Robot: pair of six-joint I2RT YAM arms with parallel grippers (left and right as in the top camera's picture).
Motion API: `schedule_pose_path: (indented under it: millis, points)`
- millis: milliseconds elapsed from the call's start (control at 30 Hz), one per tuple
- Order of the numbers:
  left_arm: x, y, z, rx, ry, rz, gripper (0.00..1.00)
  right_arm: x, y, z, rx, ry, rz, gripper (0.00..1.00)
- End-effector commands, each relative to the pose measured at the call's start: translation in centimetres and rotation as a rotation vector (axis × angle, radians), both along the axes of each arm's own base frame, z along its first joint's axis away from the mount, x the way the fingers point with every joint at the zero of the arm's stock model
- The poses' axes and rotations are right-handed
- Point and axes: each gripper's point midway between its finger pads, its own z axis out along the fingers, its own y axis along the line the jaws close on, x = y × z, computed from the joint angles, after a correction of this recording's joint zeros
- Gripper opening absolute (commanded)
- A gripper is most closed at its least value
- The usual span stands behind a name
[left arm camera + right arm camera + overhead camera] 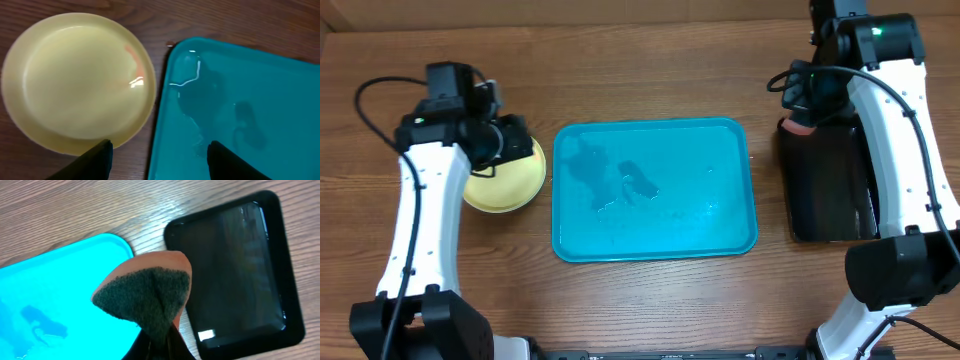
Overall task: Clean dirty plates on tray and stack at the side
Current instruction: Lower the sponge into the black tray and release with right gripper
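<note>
**Plate, tray and claws at one moment.** The yellow-green plate (75, 80) is lying flat on the table (650, 50), just beside the left short edge of the teal tray (720, 150), with a narrow strip of wood showing between them. You are seeing one plate only; whether others are lying beneath it cannot be told. A small red-orange smear (134, 57) is showing on its inner wall, on the side toward the tray, so its cleaning is probably not finished.

The plate is looking like thin, stiff plastic. Judge it light, glossy and likely slippery, more so if wet, but not fragile. You should be taking it by the raised rim, one finger inside and one outside, since the shallow centre is offering nothing to pinch. Being light, it may skate across the table if you are nudging it sideways.

The tray is carrying no plates, only a film and small puddles of water (620, 185).

The left claw (159, 161) is hovering above the plate's tray-side edge, its fingers spread wide with nothing between them. Across the tray, the right claw (161, 342) is clamping a sponge (145, 292), orange-brown with a dark green scouring face. It is holding the sponge above the corner where the teal tray comes near the black tray (235, 265), which is resting on the table to the right.
</note>
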Motion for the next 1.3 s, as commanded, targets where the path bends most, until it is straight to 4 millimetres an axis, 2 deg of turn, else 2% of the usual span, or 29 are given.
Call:
schedule_pose_path:
  millis: [0,300,600,900,1033,1200,1267]
  points:
    - [0.6,-2.7,1.6,-0.024,-0.056,-0.094,0.62,0.2,-1.5,1.5,-0.024,-0.044,0.015,0.04]
    - [0.9,-7.8,2.1,-0.024,-0.095,-0.228,0.68,-0.1,-3.6,1.4,-0.047,-0.026,0.043,0.04]
    - [0.8,-10.9,2.3,-0.028,-0.117,-0.306,0.73,-0.3,-4.1,1.3,-0.055,-0.013,0.056,0.04]
    - [0.8,-12.7,2.6,-0.031,-0.138,-0.351,0.76,-1.0,-4.1,0.9,-0.08,0.03,0.159,0.04]
    - [0.9,-13.0,2.7,-0.032,-0.146,-0.357,0.76,-1.3,-4.2,-0.4,-0.097,0.068,0.238,0.04]
    - [1.2,-13.0,2.9,-0.032,-0.161,-0.357,0.78,-1.9,-4.8,-3.3,-0.102,0.131,0.295,0.04]
    - [1.3,-13.1,3.0,-0.033,-0.168,-0.357,0.79,-2.1,-5.3,-5.0,-0.098,0.154,0.283,0.04]
